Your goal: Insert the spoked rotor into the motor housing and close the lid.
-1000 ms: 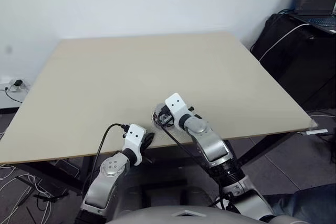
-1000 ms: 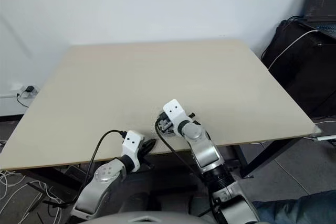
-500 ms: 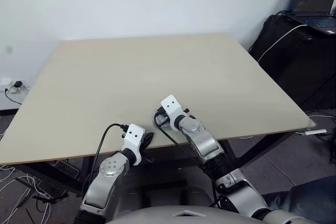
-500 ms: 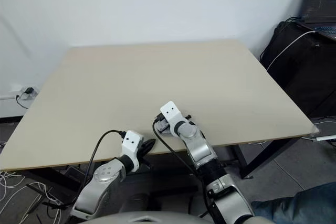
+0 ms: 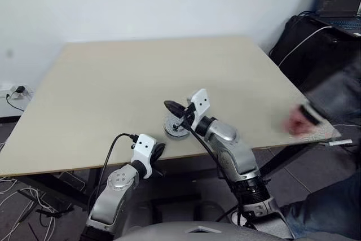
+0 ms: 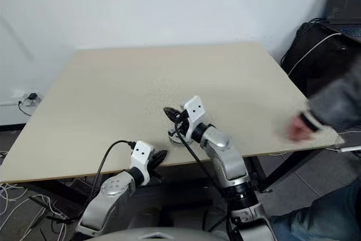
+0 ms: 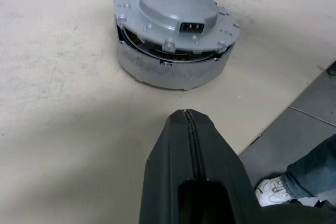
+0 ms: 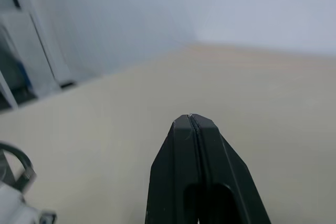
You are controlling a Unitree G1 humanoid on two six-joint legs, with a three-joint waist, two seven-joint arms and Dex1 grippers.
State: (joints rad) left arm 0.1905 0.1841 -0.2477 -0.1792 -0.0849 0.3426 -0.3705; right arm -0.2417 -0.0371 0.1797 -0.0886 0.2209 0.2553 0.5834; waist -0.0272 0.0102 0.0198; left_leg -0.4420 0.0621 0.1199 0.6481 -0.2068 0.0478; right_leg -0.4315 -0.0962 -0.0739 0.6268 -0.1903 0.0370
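The motor housing (image 7: 168, 72) is a round grey puck standing on the table near its front edge, also in the head view (image 5: 176, 129). The lid (image 7: 176, 9), light grey with a raised hub, lies on top of it; a thin gap under its rim shows copper windings. The spoked rotor is hidden. My right gripper (image 5: 169, 105) hangs shut and empty just above and behind the housing, pointing left; its fingers (image 8: 190, 129) are pressed together. My left gripper (image 7: 185, 115) is shut and empty, a short way in front of the housing at the table edge (image 5: 159, 149).
The beige table (image 5: 169, 71) spreads wide behind the housing. A person's blurred hand (image 5: 299, 121) and grey sleeve (image 5: 338, 91) reach over the table's right front corner. A black bag (image 5: 316, 55) and a laptop (image 5: 341, 4) stand at the back right.
My right gripper has lifted off the housing and swung up to point left. A person's hand has come in at the table's right corner. The left arm has stayed still.
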